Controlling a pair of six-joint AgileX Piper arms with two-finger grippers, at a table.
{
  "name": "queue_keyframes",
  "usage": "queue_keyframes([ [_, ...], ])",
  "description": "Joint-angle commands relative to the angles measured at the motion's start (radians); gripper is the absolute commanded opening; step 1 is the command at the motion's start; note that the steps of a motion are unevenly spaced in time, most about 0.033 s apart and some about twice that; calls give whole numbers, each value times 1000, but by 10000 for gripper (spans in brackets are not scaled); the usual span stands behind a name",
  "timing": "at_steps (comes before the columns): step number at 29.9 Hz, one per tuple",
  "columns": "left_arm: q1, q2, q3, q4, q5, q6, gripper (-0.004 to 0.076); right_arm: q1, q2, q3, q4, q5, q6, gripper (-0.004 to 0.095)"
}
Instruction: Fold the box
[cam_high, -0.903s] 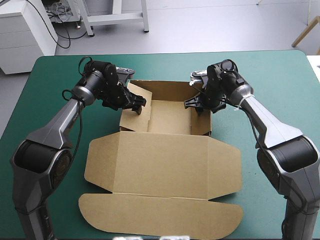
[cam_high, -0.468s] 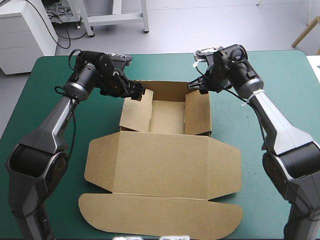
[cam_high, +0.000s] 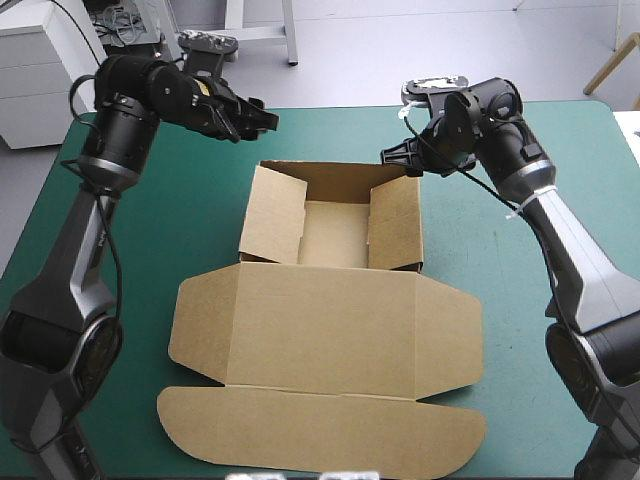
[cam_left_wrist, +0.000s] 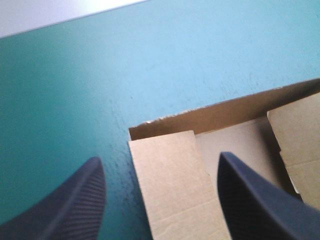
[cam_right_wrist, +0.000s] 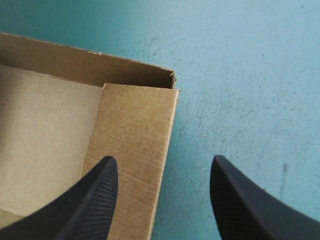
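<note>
Box flanked by hovering, spread-fingered end effectors.

Box mid table: tray far, lid flat near. L gripper off far-left corner, R gripper off far-right.

One box — seemingly a single cut sheet — and two grippers: left gripper, right gripper.

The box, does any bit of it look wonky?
Yes. On the box, the left side flap leans crooked, not square to the back wall; the right side flap stands straighter. The left gripper and right gripper are open, off it.
</note>
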Motion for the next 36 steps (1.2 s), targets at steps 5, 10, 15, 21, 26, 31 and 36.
queue_keyframes([
  [5, -4, -180, -20, 99, 48, 46, -3, -7, -52, 101, 0, -31, 47, 513],
  [10, -4, -280, 85, 100, 48, 77, -10, -7, -17, 139, 23, -31, 47, 509],
  [15, -4, -410, 279, 130, 48, 95, -10, -7, 42, 139, 69, -31, 47, 509],
  [21, -4, -587, 562, 133, 42, 138, -10, -7, 97, 139, 94, -31, 47, 509],
  [26, -4, -753, 780, 134, -8, 141, -10, -7, 116, 139, 94, -33, 47, 508],
  [31, -4, -898, 988, 134, -60, 141, -10, -7, 130, 139, 99, -33, 47, 438],
  [36, -4, -1034, 1169, 134, -96, 141, -10, -7, 144, 139, 113, -31, 47, 99],
])
